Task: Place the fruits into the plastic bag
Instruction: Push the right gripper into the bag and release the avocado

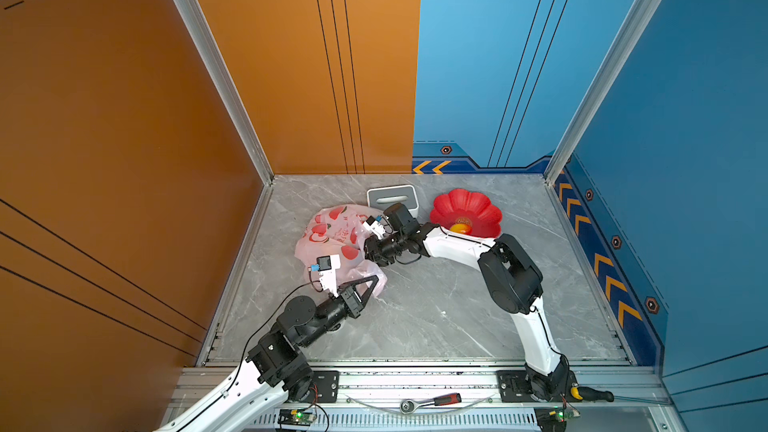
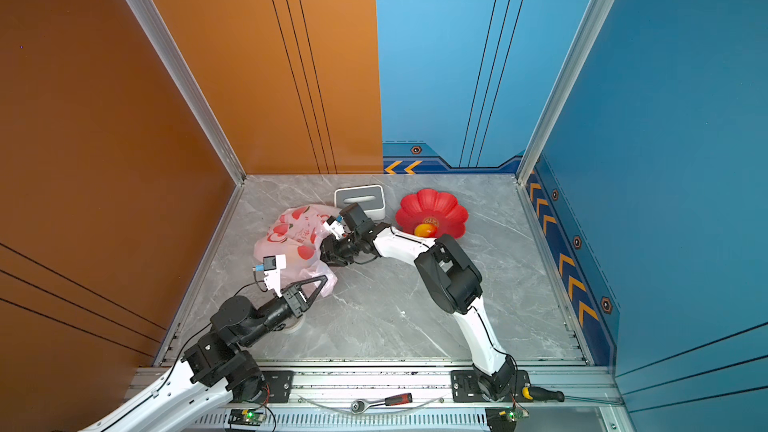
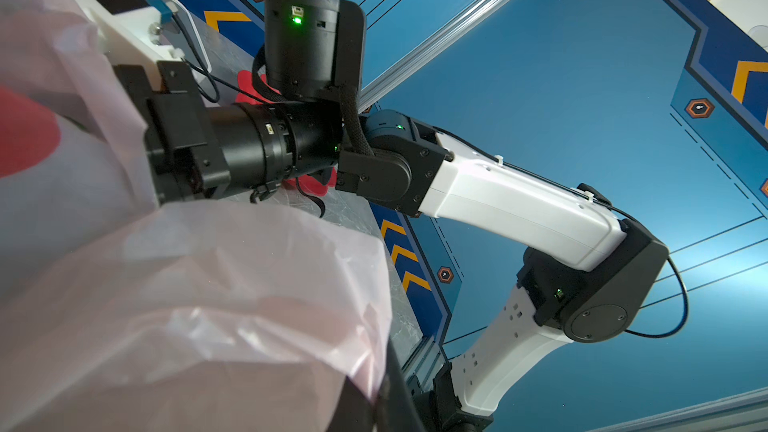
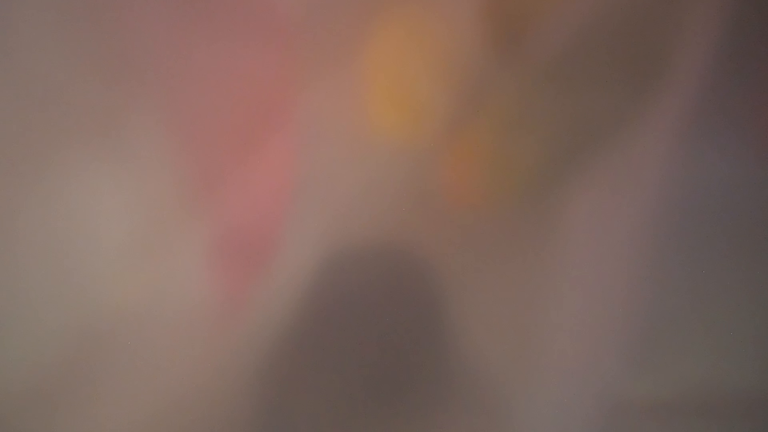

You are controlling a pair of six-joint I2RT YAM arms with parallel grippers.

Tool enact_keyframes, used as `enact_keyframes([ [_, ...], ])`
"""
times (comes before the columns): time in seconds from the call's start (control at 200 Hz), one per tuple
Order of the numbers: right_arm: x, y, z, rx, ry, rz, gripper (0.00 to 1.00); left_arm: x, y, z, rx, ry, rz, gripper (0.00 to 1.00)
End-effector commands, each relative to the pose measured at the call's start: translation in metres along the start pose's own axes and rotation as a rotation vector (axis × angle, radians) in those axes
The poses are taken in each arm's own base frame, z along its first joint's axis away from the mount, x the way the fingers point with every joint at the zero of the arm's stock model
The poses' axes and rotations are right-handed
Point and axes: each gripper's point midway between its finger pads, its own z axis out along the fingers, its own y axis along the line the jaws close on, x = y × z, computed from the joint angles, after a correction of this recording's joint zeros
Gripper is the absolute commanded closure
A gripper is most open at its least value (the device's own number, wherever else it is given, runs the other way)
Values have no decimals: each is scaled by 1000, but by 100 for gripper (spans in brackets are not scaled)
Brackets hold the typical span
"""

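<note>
Here the left gripper point(image 1: 375, 282) is pressed together on the bag point(image 1: 328, 234) rim; hold that mouth high. The right gripper is buried inside, its jaws unreadable, perhaps carrying fruit: release low. 1 fruit point(image 1: 460, 228) lies in the red dish point(image 1: 469, 205).

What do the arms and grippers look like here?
Left arm and right arm match: white shells between black joint housings, thin black cables along them, white wrist camera mounts with blue plugs. The left gripper has black open-frame triangular fingers; the right gripper is hidden.
</note>
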Motion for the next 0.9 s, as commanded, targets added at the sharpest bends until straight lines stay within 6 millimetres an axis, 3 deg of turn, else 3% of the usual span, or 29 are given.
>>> enact_keyframes([
  [0.0, 5, 19, 11, -40, 44, -20, 53, 5, 3, -1, -5, 8, -6, 100],
  [0.21, 13, 20, 32, -45, 81, -18, 51, 5, 6, -2, -14, 6, -6, 100],
  [0.481, 18, 16, 40, -39, 99, -10, 32, 4, 7, -3, -23, 2, -4, 100],
  [0.896, 21, 14, 40, -33, 101, -9, 31, 3, 6, -4, -23, 0, -4, 100],
])
